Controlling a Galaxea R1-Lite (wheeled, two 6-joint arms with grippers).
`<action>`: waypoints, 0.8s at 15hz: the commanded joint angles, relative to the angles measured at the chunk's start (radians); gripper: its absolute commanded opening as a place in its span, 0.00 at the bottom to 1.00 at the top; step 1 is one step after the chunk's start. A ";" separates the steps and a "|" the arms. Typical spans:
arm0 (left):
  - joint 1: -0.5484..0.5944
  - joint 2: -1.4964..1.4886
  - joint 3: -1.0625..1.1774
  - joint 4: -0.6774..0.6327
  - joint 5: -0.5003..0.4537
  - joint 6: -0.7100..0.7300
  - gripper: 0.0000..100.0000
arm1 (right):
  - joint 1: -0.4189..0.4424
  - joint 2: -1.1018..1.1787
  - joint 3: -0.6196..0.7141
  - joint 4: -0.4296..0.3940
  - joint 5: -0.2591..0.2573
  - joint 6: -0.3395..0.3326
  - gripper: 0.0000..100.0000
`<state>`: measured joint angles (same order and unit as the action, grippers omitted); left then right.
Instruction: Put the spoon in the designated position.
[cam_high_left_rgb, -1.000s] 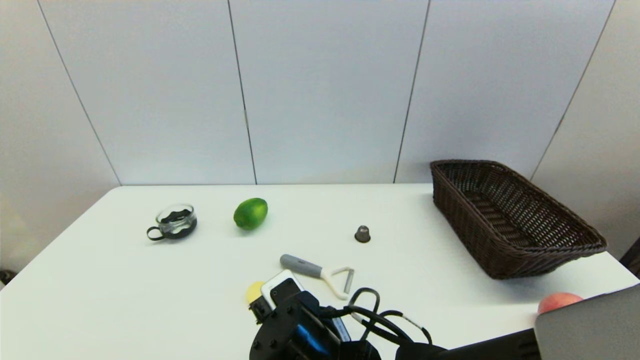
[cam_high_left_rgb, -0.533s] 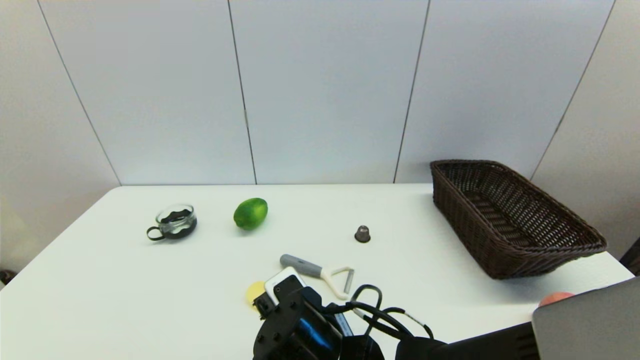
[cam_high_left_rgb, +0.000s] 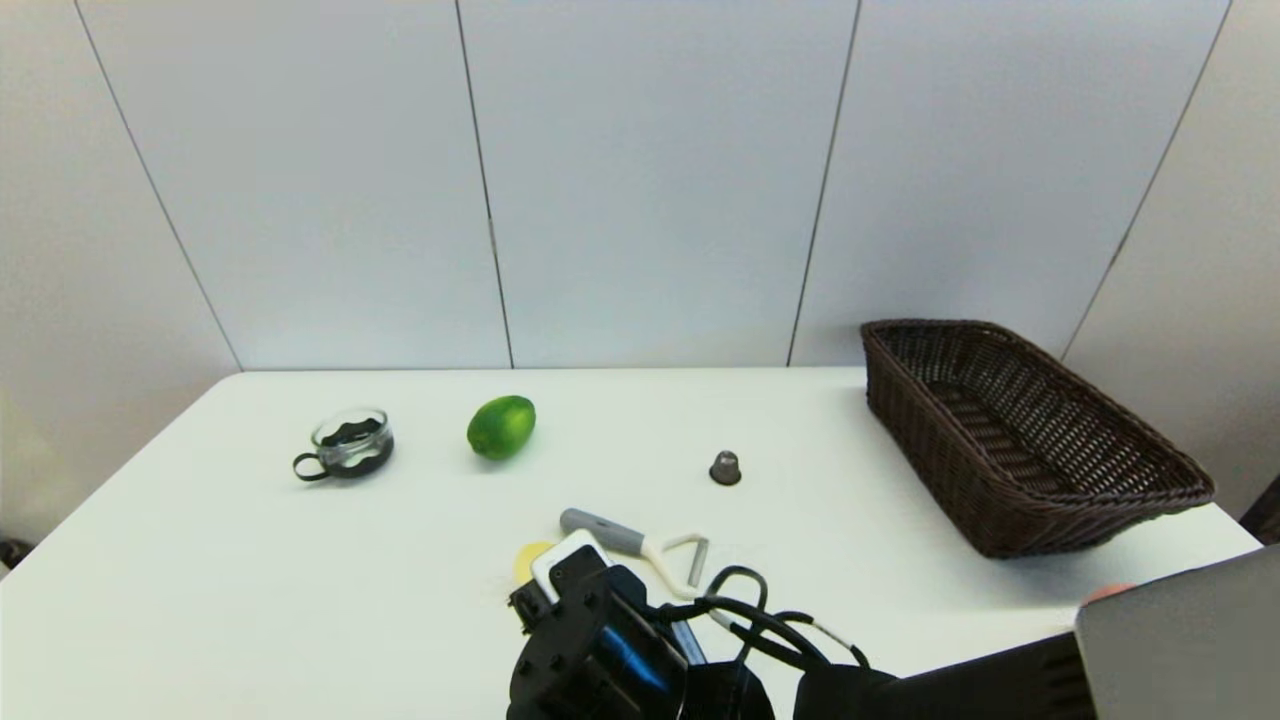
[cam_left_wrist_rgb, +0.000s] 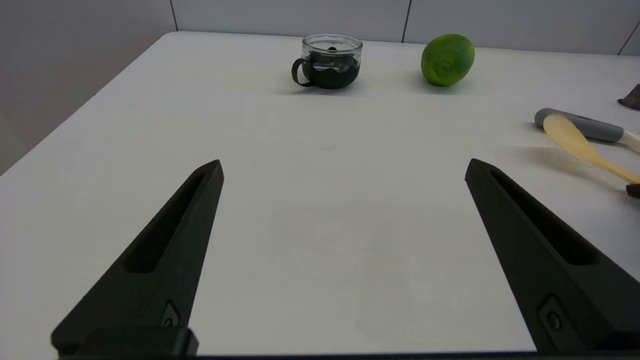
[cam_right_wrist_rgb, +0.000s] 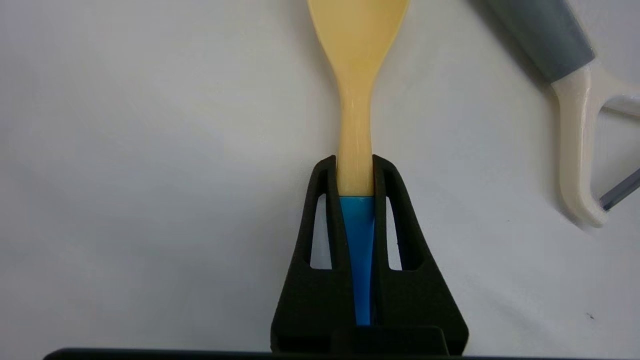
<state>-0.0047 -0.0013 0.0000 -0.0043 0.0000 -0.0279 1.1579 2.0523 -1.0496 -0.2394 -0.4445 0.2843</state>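
Now the right gripper (cam_right_wrist_rgb: 355, 172) pinches the spoon (cam_right_wrist_rgb: 354, 100) at its neck, peeler (cam_right_wrist_rgb: 570, 100) at two o'clock, so a swing could clip it.

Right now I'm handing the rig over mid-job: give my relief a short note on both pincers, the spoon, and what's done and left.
Right pincer: shut on the spoon, fingers clamped where the yellow neck meets the blue handle, near the table's front edge, beside the peeler.
Left pincer: open, holding nothing, over bare table on the left.
Done: spoon grasped; in the left wrist view it looks raised off the table.
Left: carry it to its designated spot, which is not marked in view, and release.
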 joint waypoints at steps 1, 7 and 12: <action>0.000 0.001 0.002 0.001 0.000 -0.001 1.00 | -0.006 -0.130 -0.038 -0.005 0.001 0.004 0.00; 0.000 0.001 0.002 0.001 0.000 0.000 1.00 | -0.178 -0.261 -0.119 0.152 -0.007 -0.019 0.00; 0.000 0.001 0.002 -0.002 0.000 -0.001 1.00 | -0.337 -0.308 -0.124 0.186 -0.008 -0.019 0.00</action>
<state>-0.0047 -0.0013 0.0000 -0.0038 0.0000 -0.0272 0.8832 1.7800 -1.1732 -0.0504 -0.4498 0.2640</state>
